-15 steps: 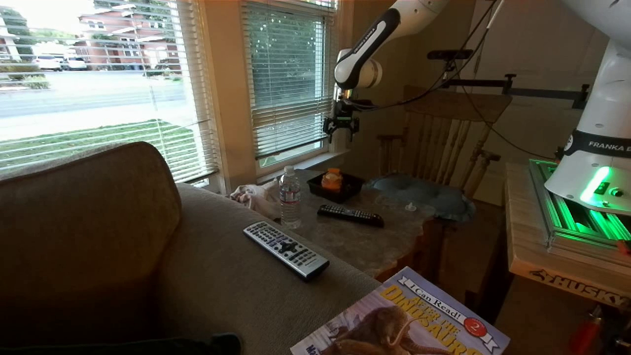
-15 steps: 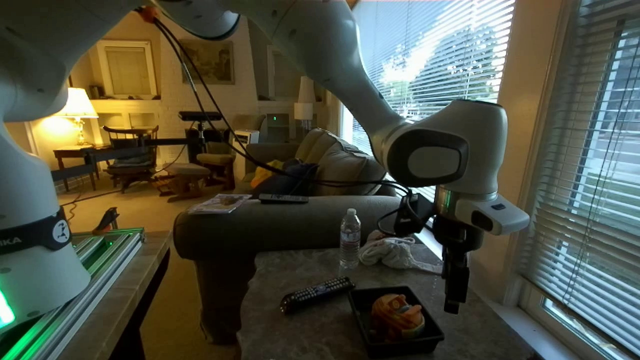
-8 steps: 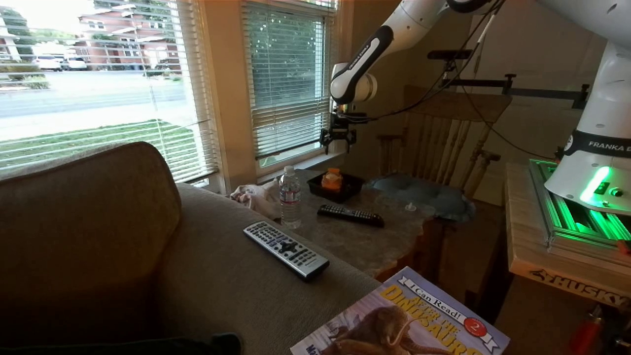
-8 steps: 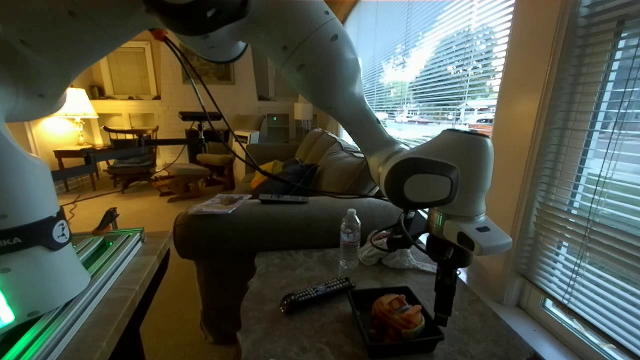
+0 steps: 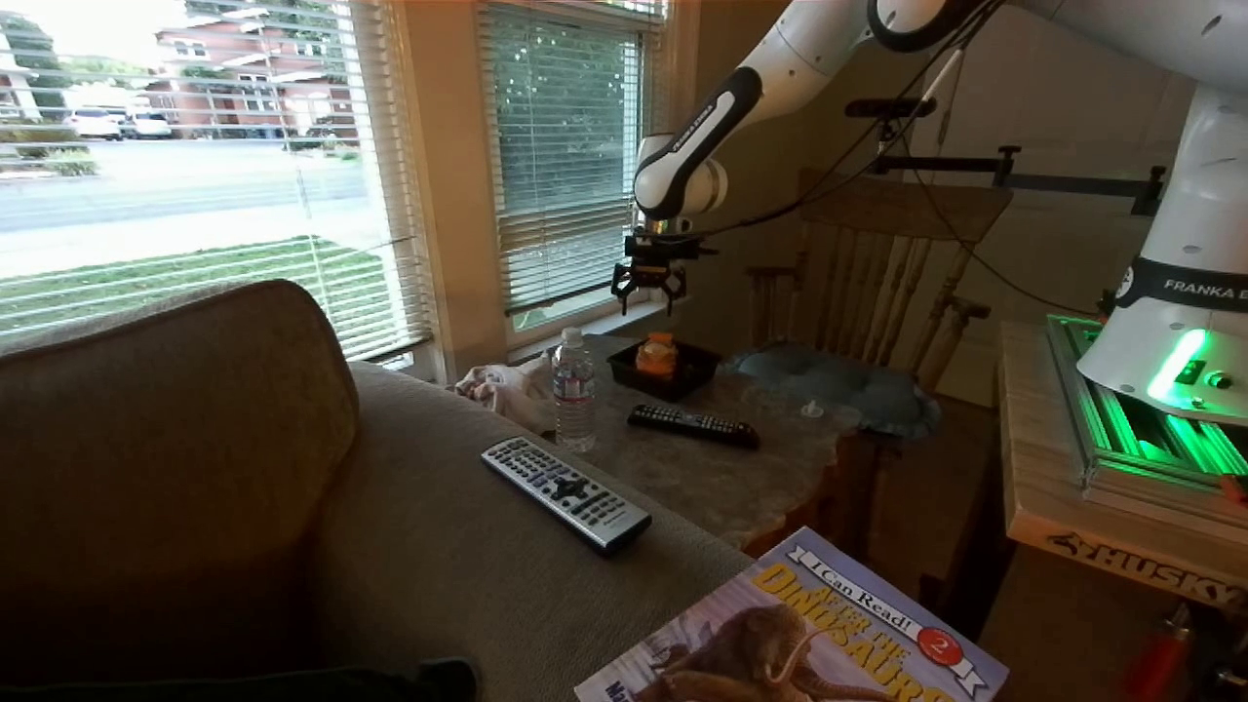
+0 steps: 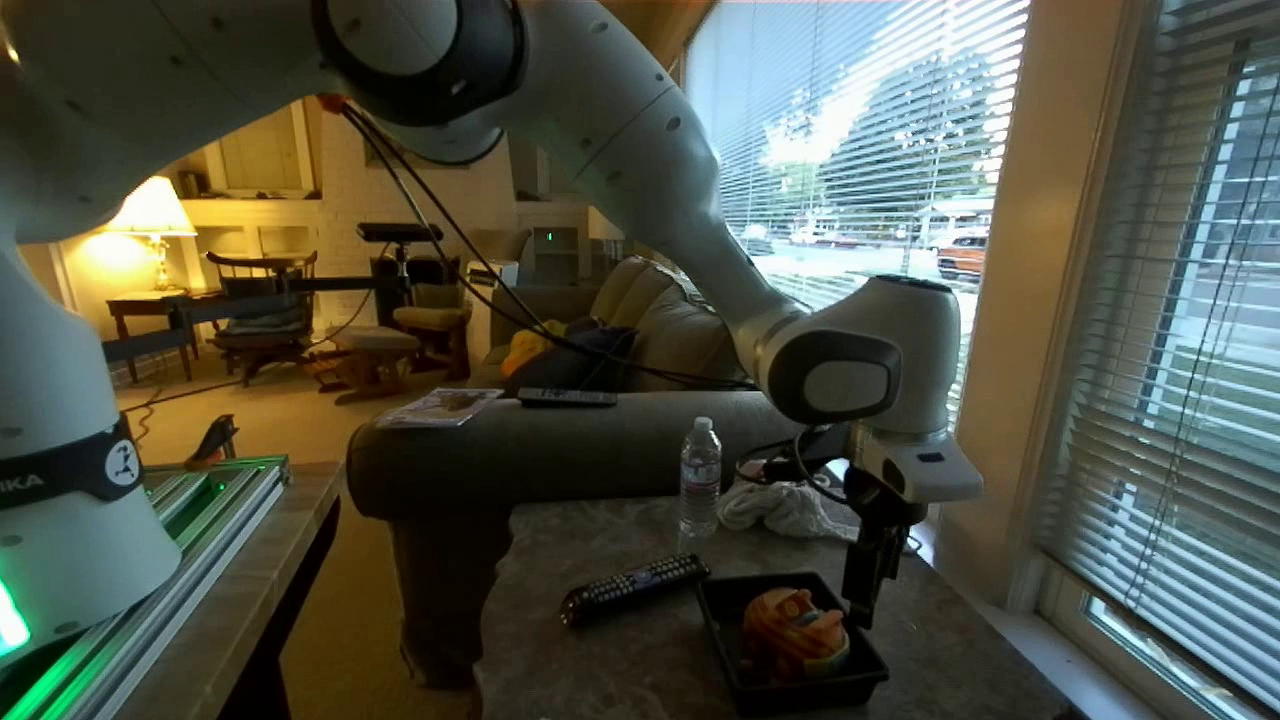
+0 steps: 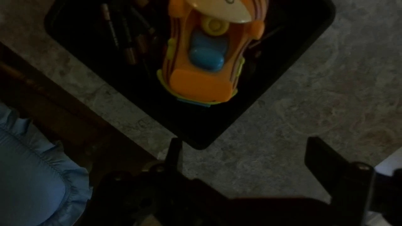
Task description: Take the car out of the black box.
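Note:
The car (image 7: 201, 83) is an orange toy with a blue seat and yellow trim. It sits in the low black box (image 7: 201, 135), among several thin stick-like items (image 7: 128, 47). In both exterior views the car (image 5: 655, 359) (image 6: 790, 635) shows inside the box (image 5: 697, 372) (image 6: 830, 692) on the stone-topped table. My gripper (image 7: 245, 141) is open and empty, its fingers wide apart. In the wrist view it stands past one corner of the box, with bare table between the fingers. In both exterior views the gripper (image 5: 645, 310) (image 6: 858, 618) hangs above the box's window side, apart from the car.
A black remote (image 6: 635, 588), a water bottle (image 6: 700, 480) and a white cloth (image 6: 785, 508) share the table. A silver remote (image 5: 565, 495) and a book (image 5: 799, 624) lie on the sofa arm. A chair with a blue cushion (image 5: 838, 390) adjoins the table. Window blinds (image 5: 575, 146) stand close behind.
My gripper has come down and shifted to the left in both exterior views, still open. The car, the box and the other objects have not moved.

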`<state>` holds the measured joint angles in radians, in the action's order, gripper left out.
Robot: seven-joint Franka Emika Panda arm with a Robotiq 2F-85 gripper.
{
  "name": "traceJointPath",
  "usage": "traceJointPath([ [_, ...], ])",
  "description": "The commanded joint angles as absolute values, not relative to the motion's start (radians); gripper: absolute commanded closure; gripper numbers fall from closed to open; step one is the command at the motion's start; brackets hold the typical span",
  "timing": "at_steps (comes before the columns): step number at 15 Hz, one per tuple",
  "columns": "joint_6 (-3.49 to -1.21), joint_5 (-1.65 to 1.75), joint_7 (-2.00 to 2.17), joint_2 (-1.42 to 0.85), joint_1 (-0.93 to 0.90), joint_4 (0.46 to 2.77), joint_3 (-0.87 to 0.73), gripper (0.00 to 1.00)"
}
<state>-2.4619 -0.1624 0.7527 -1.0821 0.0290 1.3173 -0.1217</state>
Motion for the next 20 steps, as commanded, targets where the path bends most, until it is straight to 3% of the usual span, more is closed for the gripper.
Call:
traceJointPath([
  [1,-2.392,-0.215,0.892,-1.122,0.013,1.242,-0.130,0.00],
  [11,-2.176,-0.186,1.005,-1.140,0.013,1.199,-0.093,0.00],
  [20,-2.193,-0.147,0.984,-1.185,-0.005,1.206,-0.130,0.00],
])
